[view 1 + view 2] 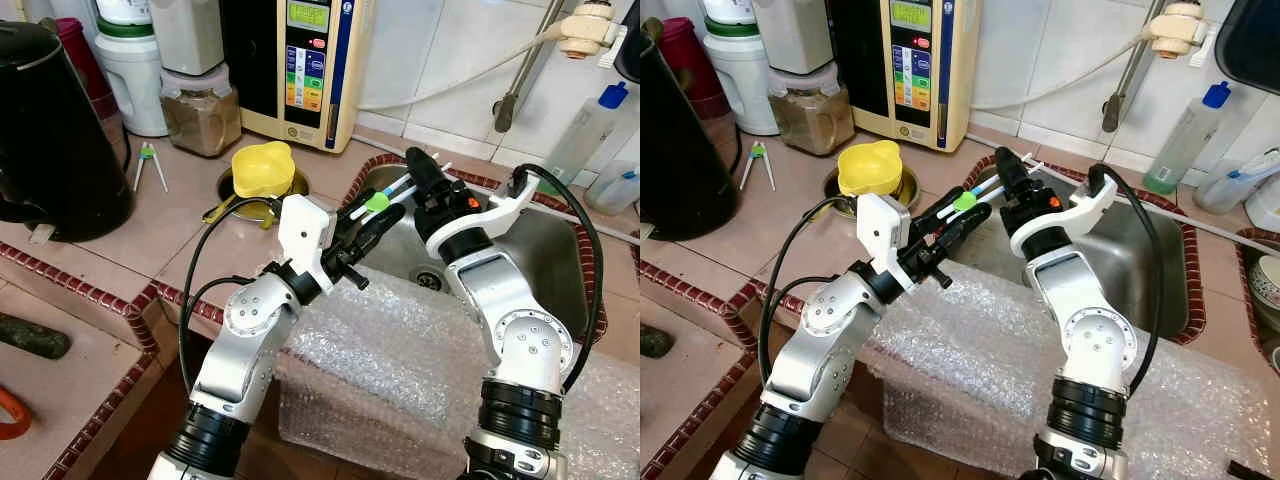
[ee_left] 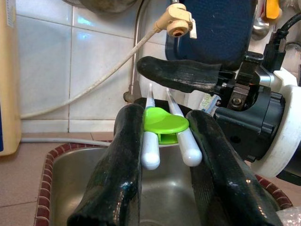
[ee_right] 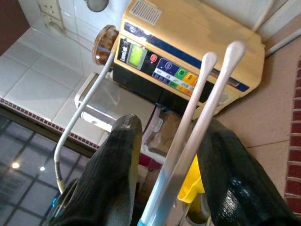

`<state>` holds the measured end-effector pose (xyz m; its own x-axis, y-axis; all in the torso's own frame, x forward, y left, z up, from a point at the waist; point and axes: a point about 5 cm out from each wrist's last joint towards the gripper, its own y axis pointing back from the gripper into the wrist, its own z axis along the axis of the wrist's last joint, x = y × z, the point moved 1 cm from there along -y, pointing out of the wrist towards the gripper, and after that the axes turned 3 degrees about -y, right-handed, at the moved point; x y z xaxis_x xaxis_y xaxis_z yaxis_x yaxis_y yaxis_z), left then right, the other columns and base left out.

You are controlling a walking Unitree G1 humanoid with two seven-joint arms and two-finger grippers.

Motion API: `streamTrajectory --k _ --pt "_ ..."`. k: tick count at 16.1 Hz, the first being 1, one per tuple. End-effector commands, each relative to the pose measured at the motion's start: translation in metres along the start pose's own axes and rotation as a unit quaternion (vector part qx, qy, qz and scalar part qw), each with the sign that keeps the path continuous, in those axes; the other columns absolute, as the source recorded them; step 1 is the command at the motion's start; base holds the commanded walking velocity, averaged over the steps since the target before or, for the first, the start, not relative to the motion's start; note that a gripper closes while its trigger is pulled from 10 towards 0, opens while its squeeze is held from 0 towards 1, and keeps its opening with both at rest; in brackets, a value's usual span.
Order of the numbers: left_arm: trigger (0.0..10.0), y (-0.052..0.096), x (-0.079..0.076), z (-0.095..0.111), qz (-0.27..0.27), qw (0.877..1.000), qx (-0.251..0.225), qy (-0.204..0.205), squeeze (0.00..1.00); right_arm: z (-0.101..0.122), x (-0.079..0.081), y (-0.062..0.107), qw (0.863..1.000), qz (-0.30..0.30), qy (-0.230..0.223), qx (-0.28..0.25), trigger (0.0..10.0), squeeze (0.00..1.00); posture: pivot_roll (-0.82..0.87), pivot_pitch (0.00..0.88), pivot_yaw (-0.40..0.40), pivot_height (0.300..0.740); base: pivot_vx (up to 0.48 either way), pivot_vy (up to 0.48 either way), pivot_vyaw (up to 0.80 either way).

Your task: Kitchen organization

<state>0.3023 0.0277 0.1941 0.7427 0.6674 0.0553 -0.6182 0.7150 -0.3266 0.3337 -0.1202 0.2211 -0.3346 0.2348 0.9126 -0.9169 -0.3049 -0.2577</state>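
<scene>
We see a pair of white training chopsticks [image 2: 170, 136] joined by a green clip [image 2: 163, 121], held in the air above the far left corner of the steel sink [image 1: 545, 260]. Only the left gripper has hold of them. The left gripper [image 1: 372, 226] comes in from seven o'clock, and its two black fingers [image 2: 120, 165] are nearly closed, pressing the sticks between them at the clip. The right gripper [image 1: 425, 178] meets it from five o'clock; in its wrist view the two white sticks [image 3: 197, 108] run up between its dark fingers [image 3: 117, 165], which stand a little apart, one of them against the sticks. That side is not gripping.

Just at nine o'clock from the chopsticks a yellow cup [image 1: 262, 168] sits in a round metal bowl on the tiled counter [image 1: 190, 230]. Farther out at ten o'clock lies a second pair of chopsticks with a green clip [image 1: 149, 164]. A cream water purifier [image 1: 300, 65] stands at eleven o'clock against the wall, with a jar of brown powder [image 1: 203, 112] beside it and a black kettle [image 1: 50, 130] at far nine o'clock. A sheet of bubble wrap [image 1: 400, 370] hangs over the counter edge at six o'clock, under both arms. At two o'clock clear bottles with blue caps [image 1: 590, 130] stand by the tiled wall.
</scene>
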Motion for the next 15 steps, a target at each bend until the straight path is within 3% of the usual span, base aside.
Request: streamTrajectory --k 1,11,13,14,15 --pt "0.0 -0.0031 -0.0072 0.0054 -0.015 1.000 -0.011 -0.005 0.00 -0.0103 0.0086 -0.0071 1.000 0.012 -0.022 0.012 0.0 0.00 -0.01 0.054 -0.088 0.740 0.000 0.000 0.00" --pt "0.0 -0.0013 -0.0065 0.0037 -0.016 1.000 -0.005 -0.018 0.00 -0.0068 0.0043 -0.0072 1.000 -0.007 -0.024 -0.003 0.0 0.00 -0.01 0.056 -0.083 0.740 0.000 0.000 0.00" --pt "4.4 -0.0007 -0.0062 0.0021 -0.018 1.000 0.001 -0.024 0.00 -0.0048 0.0033 -0.0076 1.000 -0.009 -0.027 -0.009 0.0 0.00 0.00 0.058 -0.081 0.740 0.000 0.000 0.00" --pt "4.4 -0.0007 -0.0061 0.0019 -0.018 1.000 0.002 -0.025 0.00 -0.0045 0.0032 -0.0075 1.000 -0.009 -0.027 -0.010 0.0 0.00 0.00 0.058 -0.081 0.740 0.000 0.000 0.00" --pt "10.0 -0.0005 -0.0055 0.0008 -0.014 1.000 0.004 -0.022 1.00 -0.0034 0.0028 -0.0074 1.000 -0.010 -0.027 -0.012 0.0 0.00 0.00 0.058 -0.080 0.740 0.000 0.000 0.00"
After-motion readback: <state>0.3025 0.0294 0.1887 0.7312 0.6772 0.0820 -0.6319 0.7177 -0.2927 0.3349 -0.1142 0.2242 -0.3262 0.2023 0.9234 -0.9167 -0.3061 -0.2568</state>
